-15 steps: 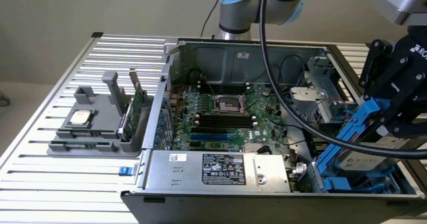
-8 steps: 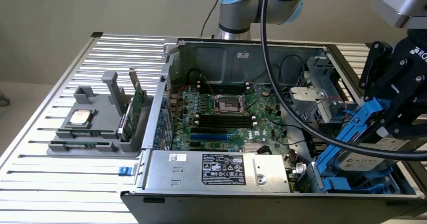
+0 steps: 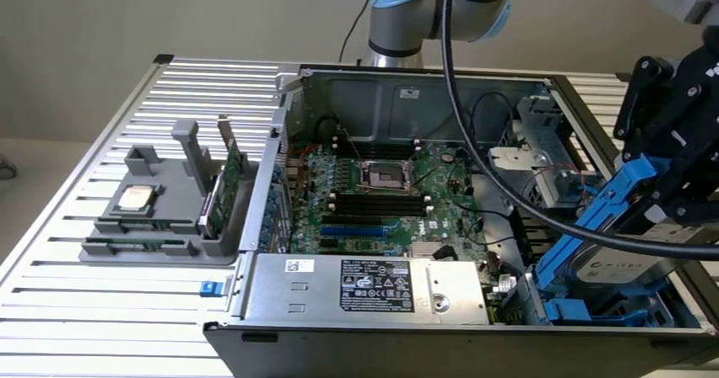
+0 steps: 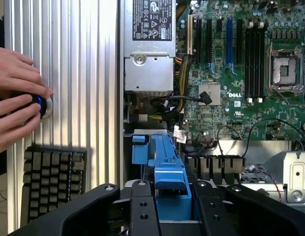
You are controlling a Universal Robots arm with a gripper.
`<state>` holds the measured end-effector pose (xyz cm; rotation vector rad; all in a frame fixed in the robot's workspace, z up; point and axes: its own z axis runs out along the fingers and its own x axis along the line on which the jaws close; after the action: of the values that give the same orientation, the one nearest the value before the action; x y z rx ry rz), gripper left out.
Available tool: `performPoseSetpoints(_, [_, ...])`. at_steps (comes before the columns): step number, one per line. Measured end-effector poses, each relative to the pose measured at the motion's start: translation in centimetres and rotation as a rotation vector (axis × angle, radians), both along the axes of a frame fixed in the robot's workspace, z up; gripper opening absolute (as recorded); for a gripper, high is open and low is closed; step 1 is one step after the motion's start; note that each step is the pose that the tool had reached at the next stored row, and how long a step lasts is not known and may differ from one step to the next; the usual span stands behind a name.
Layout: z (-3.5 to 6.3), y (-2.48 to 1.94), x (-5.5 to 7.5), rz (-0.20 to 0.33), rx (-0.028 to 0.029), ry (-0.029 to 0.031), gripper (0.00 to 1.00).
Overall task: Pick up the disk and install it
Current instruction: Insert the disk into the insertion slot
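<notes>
at the gripper (image 3: 661, 208): clamped on the disk (image 3: 615, 268), with one black finger pressed on each side of its blue carrier bracket. held tilted, silver face with the white label toward the exterior view, upper end between the fingers, lower end down inside the computer case (image 3: 337, 344) at the corner on the exterior view's right. just beside more blue plastic parts there; cannot tell if touching them.

further out, inside the open case: a power supply (image 3: 371, 285) with a printed label along the near wall, then the motherboard (image 3: 388, 214) with its cpu socket (image 3: 382, 174) in the middle. above these, a black cable (image 3: 455, 100) hanging down from the arm.

outside the case, on the slatted table (image 3: 101, 319), at the exterior view's left and well apart from the disk: a grey holder (image 3: 168, 226) carrying a cpu chip (image 3: 137, 197) and an upright green circuit card (image 3: 231, 184).

in the wrist view, at the table's edge: a person's hands (image 4: 15, 98) around a small round knob (image 4: 43, 105), and a keyboard (image 4: 51, 179) near them.
</notes>
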<state>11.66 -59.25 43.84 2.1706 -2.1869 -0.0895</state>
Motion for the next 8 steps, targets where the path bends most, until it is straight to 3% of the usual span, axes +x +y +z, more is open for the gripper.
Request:
performPoseSetpoints(4, [1.45,0.00,0.0,0.000,-0.0001,-0.0001,0.33])
performPoseSetpoints(8, [1.48,0.00,0.0,0.001,0.0000,-0.0019,0.33])
